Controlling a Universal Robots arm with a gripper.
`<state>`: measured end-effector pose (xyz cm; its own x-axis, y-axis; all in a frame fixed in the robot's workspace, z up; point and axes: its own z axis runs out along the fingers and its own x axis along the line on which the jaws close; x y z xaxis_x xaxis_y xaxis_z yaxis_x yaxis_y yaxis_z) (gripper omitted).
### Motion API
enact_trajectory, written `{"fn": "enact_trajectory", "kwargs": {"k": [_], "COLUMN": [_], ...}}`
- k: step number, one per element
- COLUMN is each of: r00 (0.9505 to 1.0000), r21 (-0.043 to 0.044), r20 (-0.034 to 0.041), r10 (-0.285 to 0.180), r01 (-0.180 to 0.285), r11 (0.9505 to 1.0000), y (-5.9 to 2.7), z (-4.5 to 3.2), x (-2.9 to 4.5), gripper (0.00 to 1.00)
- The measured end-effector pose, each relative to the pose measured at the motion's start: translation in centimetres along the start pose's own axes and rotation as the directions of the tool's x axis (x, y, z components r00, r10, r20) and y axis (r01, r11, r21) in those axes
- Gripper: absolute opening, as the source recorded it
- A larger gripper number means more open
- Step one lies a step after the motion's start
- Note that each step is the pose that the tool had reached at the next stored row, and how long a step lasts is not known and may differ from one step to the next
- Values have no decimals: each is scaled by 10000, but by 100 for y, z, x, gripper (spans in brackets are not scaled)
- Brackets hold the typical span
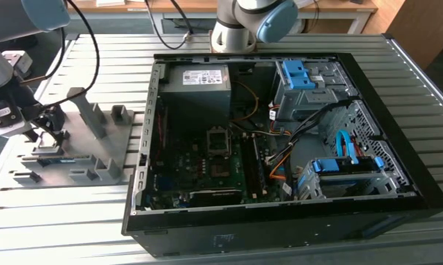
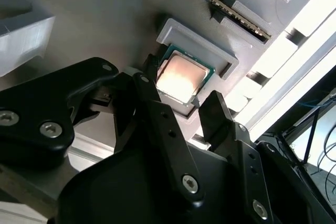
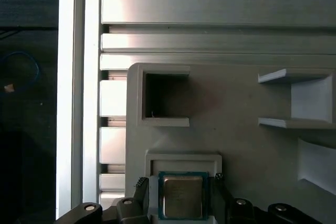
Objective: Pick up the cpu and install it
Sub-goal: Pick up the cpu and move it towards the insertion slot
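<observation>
Currently gripper (image 3: pixel 180 182) straddles cpu (image 2: pixel 180 77) in tray pocket (image 3: pixel 184 157); memory stick (image 2: pixel 220 4) nearby.

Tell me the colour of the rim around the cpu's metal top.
Teal-green, framing the cpu; clearest in the first wrist view.

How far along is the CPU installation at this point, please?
Done: the tool is positioned over the grey holder tray, its open fingers straddling the cpu.
In hand: the grasp. A gap shows on each side of the chip, which lies flat in its nest.
Left: the lift and the install. The socket inside the computer case looks dark, with no silvery chip in it.
</observation>
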<state>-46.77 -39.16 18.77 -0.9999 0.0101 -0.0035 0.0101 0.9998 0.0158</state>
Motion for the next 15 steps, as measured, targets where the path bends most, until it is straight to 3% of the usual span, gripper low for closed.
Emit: {"fn": "enact_trajectory", "kwargs": {"k": [15], "r00": [10000], "r21": [0], "r20": [0], "r10": [-1], "r01": [1], "r11": [10000], "y": [-20], "z": [-6], "x": [0], "gripper": [58]}}
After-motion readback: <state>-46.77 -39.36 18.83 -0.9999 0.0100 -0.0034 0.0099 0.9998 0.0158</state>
